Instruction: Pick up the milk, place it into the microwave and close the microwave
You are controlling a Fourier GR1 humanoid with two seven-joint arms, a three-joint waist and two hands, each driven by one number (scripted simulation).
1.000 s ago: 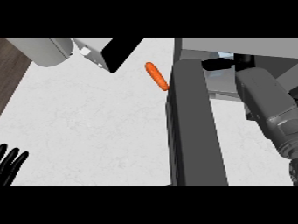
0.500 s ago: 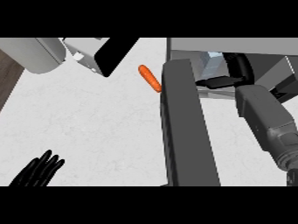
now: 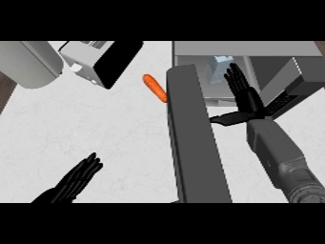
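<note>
1. Black left hand [image 3: 70, 183] at the near edge of the white desk [image 3: 87, 138]: its fingers [image 3: 87, 167] are straight and spread, pointing up and to the right, holding nothing and apart from every object.
2. Grey right forearm [image 3: 281, 157] rising from the lower right, just to the right of the open microwave door [image 3: 193, 138]; the dark door stands edge-on and runs from the near edge up toward the oven.
3. Right hand [image 3: 248, 102] at the mouth of the microwave [image 3: 246, 57]: fingers [image 3: 237, 81] straight and extended into the opening, thumb [image 3: 225, 117] stretched left toward the door; the hand grips nothing.
4. Milk [image 3: 221, 60], seen only as a small pale shape inside the microwave cavity, just beyond and left of the right fingertips; whether the two touch cannot be told.
5. Orange carrot [image 3: 155, 88] lying on the desk, left of the door's far end and well beyond the left fingers.
6. Toaster-like appliance [image 3: 101, 62] with a black face and white body, beyond and left of the carrot.
7. Pale grey curved object [image 3: 24, 64] at the far left corner, beside the appliance; its identity cannot be told.
</note>
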